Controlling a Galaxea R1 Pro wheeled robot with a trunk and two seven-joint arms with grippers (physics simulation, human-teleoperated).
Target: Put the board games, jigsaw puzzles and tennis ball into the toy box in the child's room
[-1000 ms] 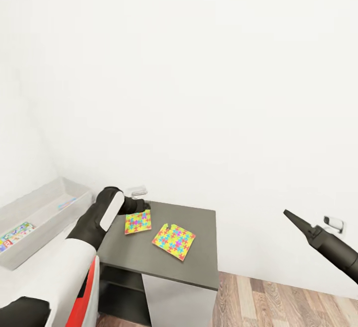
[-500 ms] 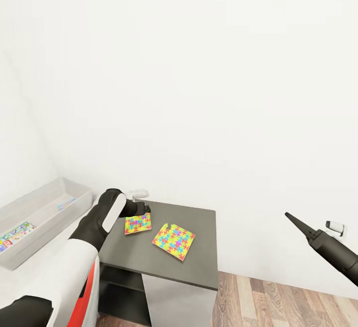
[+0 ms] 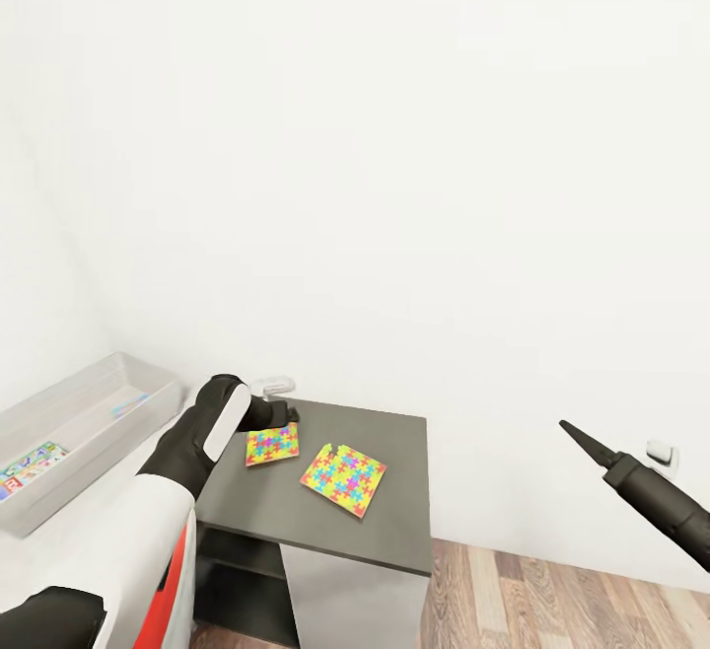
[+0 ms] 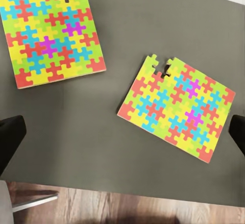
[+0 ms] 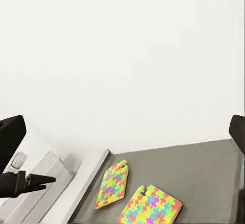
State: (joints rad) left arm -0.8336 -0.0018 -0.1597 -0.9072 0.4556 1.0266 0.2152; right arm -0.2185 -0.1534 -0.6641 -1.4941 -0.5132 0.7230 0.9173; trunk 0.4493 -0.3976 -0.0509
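Two jigsaw puzzles lie flat on a dark grey table [image 3: 394,521]: a smaller-looking one [image 3: 271,445] near its far left corner and another [image 3: 344,478] beside it. My left gripper [image 3: 281,414] hovers open well above the table. In the left wrist view one puzzle [image 4: 176,112] lies between the spread fingers [image 4: 9,138] and the other [image 4: 51,30] lies off to the side. My right gripper [image 3: 577,437] hangs open in the air to the right of the table, with both puzzles [image 5: 112,183] [image 5: 150,206] ahead of it. The pale grey toy box [image 3: 94,402] stands at the left with colourful game boxes [image 3: 30,467] inside.
A white wall rises right behind the table. Wood plank floor [image 3: 572,600] shows at the lower right. The toy box rests on a white surface [image 3: 89,540] that adjoins the dark table's left side.
My left gripper has dipped slightly toward the smaller puzzle. The right arm has barely shifted. The puzzles lie where they were.
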